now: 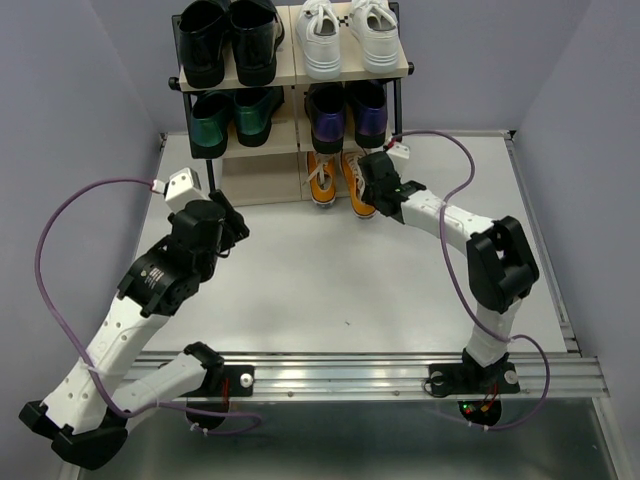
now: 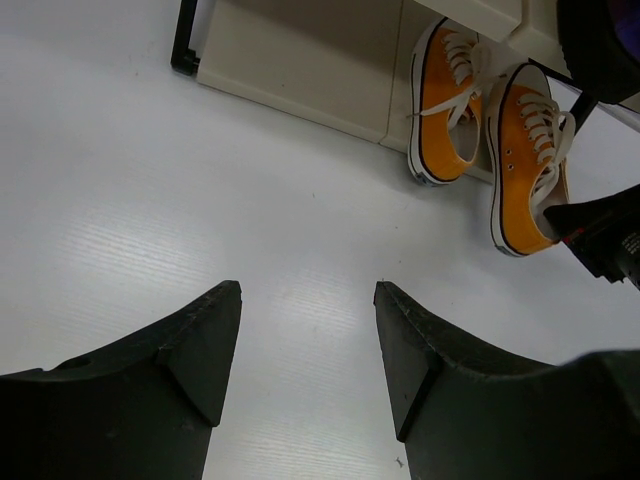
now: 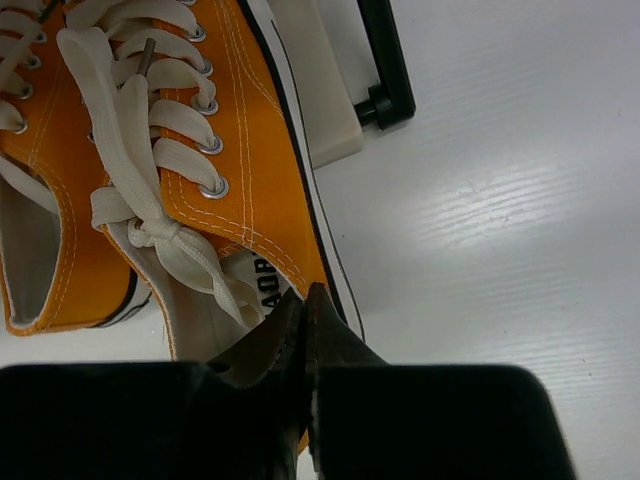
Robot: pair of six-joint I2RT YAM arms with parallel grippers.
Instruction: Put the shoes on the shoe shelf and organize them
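The shoe shelf (image 1: 290, 75) stands at the back of the table. White sneakers (image 1: 350, 35) sit on its top tier and purple loafers (image 1: 348, 115) on the middle tier. The orange sneakers (image 1: 322, 178) are at the bottom right, toes under the shelf and heels on the table. My right gripper (image 3: 305, 298) is shut on the heel-side wall of the right orange sneaker (image 3: 250, 130), one finger inside the shoe and one outside. My left gripper (image 2: 308, 300) hangs open over bare table, left of the orange pair (image 2: 445, 105), holding nothing.
A shiny black pair (image 1: 228, 40) fills the top left of the shelf and a metallic green pair (image 1: 232, 115) the middle left. The shelf's black foot (image 3: 385, 70) stands just right of the gripped sneaker. Grey walls close in both sides.
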